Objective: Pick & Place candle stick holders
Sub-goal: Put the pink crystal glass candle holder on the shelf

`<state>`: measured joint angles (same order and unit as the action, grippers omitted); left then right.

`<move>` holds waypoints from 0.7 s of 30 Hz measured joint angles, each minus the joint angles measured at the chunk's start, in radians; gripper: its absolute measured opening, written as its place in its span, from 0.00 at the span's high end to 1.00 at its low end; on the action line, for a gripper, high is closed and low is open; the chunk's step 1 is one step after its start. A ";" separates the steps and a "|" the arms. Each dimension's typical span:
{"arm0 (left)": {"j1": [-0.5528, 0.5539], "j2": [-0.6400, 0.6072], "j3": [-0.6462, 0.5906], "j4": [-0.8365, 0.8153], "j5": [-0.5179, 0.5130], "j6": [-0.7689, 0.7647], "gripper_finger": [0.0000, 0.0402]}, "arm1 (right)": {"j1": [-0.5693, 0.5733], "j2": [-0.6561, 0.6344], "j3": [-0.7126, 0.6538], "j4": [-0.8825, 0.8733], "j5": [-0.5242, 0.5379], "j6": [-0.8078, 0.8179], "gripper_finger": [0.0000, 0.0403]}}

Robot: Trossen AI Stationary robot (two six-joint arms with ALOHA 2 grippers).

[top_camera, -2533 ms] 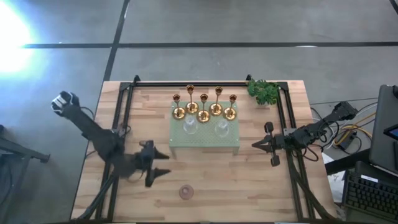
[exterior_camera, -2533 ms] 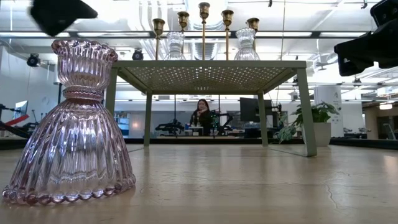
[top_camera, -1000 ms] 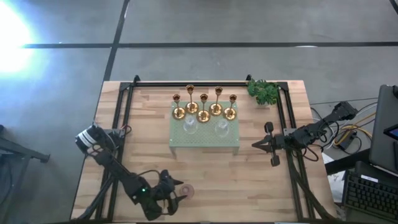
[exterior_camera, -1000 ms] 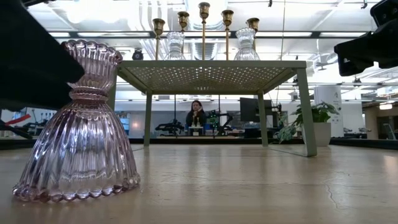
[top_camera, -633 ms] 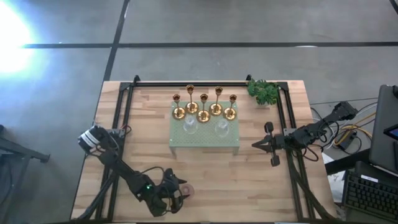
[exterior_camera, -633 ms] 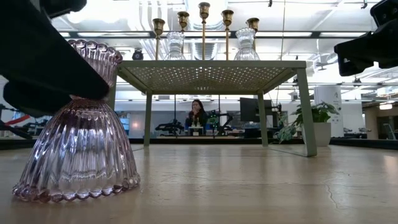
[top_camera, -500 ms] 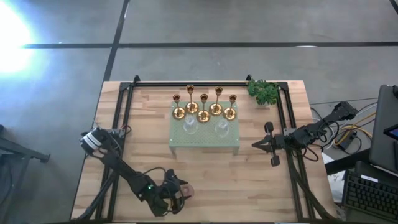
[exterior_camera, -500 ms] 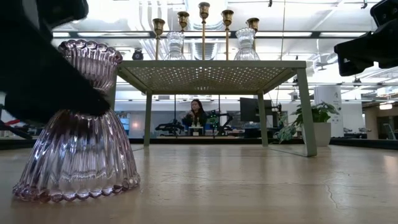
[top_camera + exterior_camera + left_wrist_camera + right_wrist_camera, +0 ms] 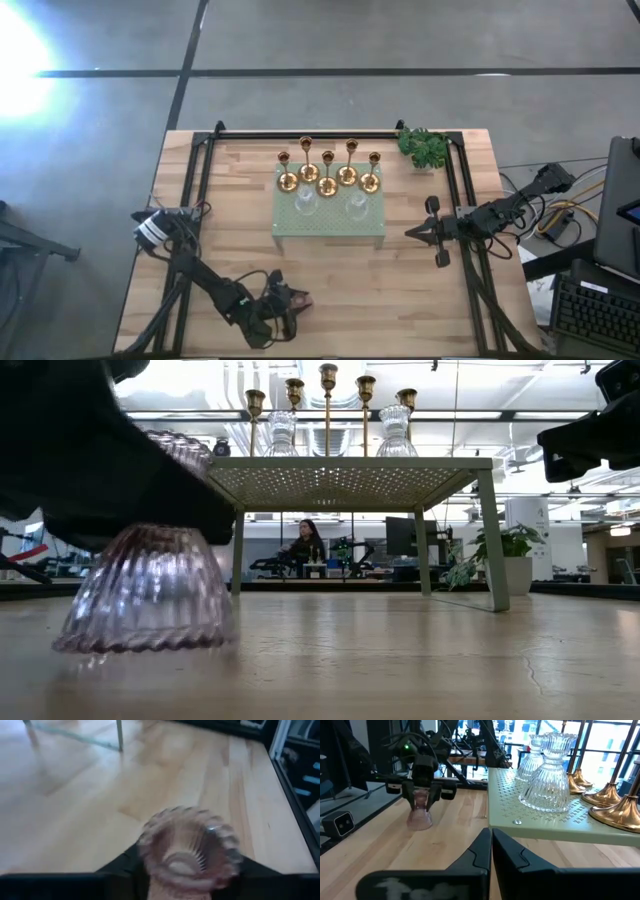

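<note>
The pinkish ribbed glass holder [image 9: 150,595] is near the table's near edge, left of middle, and also shows in the right wrist view [image 9: 420,815]. My left gripper [image 9: 290,303] is shut on it. Several gold-brass holders [image 9: 327,170] and two clear glass ones [image 9: 306,205] [image 9: 356,207] stand by their bases on the pale green perforated tray [image 9: 330,232]. My right gripper [image 9: 412,233] is shut and empty, right of the tray, above the table. My left gripper pinches the pinkish holder's narrow waist [image 9: 421,799], just below the scalloped cup [image 9: 187,840], one finger [image 9: 120,865] on each side. The fingers slant down from above and from the table's left. The holder stays upright; I cannot tell whether its base [image 9: 145,640] still touches the table.
A green leafy plant stands in a pale pot at the far right corner. Black frame rails [image 9: 200,190] [image 9: 460,190] run along both sides of the table. Bare wood lies between the tray and the near edge. A person [image 9: 305,550] sits in the room beyond.
My left gripper has moved toward the table's right onto the pinkish holder and come around its waist. The holder has shifted with it, and in the low view its base now shows higher and farther right than before.
</note>
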<state>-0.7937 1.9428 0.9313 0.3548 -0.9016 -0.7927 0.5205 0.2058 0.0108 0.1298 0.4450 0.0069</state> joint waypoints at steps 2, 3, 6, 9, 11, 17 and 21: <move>0.000 -0.002 0.003 0.002 -0.012 0.015 0.68 | 0.000 0.000 0.000 0.000 0.000 0.000 0.98; 0.000 -0.002 0.003 0.001 -0.014 0.018 0.68 | 0.000 0.000 0.000 0.000 0.000 0.000 0.98; 0.001 -0.002 0.002 0.002 -0.019 0.017 0.68 | 0.000 0.000 0.000 0.000 0.000 0.000 0.98; 0.001 -0.004 0.001 0.011 -0.020 0.017 0.68 | 0.000 0.000 0.000 0.000 0.000 0.000 0.98; 0.001 -0.013 0.000 0.012 -0.014 0.017 0.68 | 0.000 0.000 0.000 0.000 0.000 0.000 0.98; 0.006 -0.080 0.012 0.015 -0.044 0.086 0.68 | 0.000 0.000 0.000 0.000 0.000 0.000 0.98; 0.034 -0.132 0.059 0.003 -0.059 0.195 0.68 | 0.000 0.000 0.000 0.000 0.000 0.000 0.98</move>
<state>-0.7597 1.8105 0.9905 0.3574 -0.9608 -0.5974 0.5205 0.2058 0.0106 0.1301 0.4450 0.0071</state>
